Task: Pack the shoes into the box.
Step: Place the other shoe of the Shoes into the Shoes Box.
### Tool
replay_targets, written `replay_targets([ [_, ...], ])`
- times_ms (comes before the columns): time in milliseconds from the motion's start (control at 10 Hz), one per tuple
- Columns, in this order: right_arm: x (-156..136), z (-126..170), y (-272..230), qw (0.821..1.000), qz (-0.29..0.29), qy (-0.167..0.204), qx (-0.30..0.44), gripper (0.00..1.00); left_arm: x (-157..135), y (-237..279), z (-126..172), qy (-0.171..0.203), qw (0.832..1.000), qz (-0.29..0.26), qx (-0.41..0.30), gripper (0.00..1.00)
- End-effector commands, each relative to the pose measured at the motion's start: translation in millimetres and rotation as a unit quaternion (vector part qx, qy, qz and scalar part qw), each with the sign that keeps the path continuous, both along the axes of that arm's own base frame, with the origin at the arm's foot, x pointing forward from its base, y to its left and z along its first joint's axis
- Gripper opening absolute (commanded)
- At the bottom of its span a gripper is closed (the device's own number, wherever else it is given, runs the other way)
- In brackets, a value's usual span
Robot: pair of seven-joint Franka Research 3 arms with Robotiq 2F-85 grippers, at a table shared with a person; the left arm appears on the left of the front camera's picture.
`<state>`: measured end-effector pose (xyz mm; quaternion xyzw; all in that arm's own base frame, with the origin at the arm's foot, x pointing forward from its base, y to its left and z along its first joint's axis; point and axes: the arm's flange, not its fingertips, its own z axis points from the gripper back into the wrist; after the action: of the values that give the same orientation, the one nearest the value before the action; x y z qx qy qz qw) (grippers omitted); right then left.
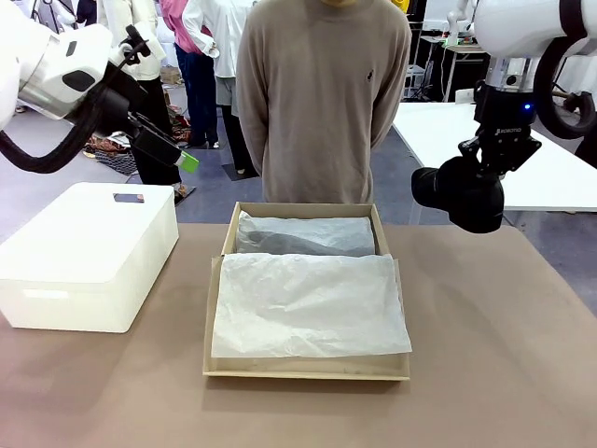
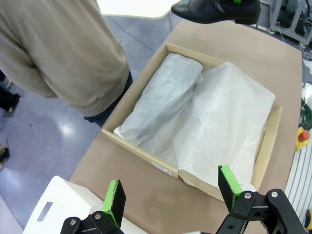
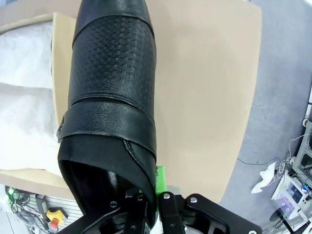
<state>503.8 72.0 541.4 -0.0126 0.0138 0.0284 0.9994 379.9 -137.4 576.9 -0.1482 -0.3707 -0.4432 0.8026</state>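
Black shoe [image 1: 462, 194] clamped in my right tool [image 3: 155, 190], raised above the table [image 1: 504, 355] beside the box [image 1: 308, 371]. My left tool [image 2: 169, 180] stands open, empty.

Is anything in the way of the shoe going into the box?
Yes. White tissue paper lies spread over the box's near part, and a paper-wrapped bundle fills its far part. Otherwise only air lies between the held shoe and the box.

A white plastic box [image 1: 89, 257] sits on the brown table [image 1: 504, 355], with a person [image 1: 322, 93] in a beige sweater standing opposite.
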Motion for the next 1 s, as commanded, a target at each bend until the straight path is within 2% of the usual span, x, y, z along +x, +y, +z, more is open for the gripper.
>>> replay_targets([
  [0,-4,7,12,0.998,-0.065,-0.024,-0.001,0.0,1,1,0,0.001,1.0,-0.009,-0.007,1.0],
  [100,-13,14,24,0.992,-0.118,-0.049,-0.006,0.0,1,1,0,0.001,1.0,-0.009,-0.007,1.0],
  [300,-30,25,48,0.979,-0.192,-0.062,0.004,0.0,1,1,0,0.001,1.0,-0.009,-0.007,1.0],
  [400,-37,31,63,0.969,-0.241,-0.059,0.005,0.0,1,1,0,0.001,1.0,-0.009,-0.007,1.0],
  [600,-49,36,92,0.943,-0.321,-0.091,0.01,0.0,1,1,0,0.001,1.0,-0.009,-0.007,1.0],
  [800,-61,34,125,0.924,-0.367,-0.1,0.037,0.0,1,1,0,0.001,1.0,-0.009,-0.007,1.0],
  [900,-67,30,139,0.921,-0.371,-0.107,0.059,0.0,1,1,0,0.001,1.0,-0.009,-0.007,1.0],
])
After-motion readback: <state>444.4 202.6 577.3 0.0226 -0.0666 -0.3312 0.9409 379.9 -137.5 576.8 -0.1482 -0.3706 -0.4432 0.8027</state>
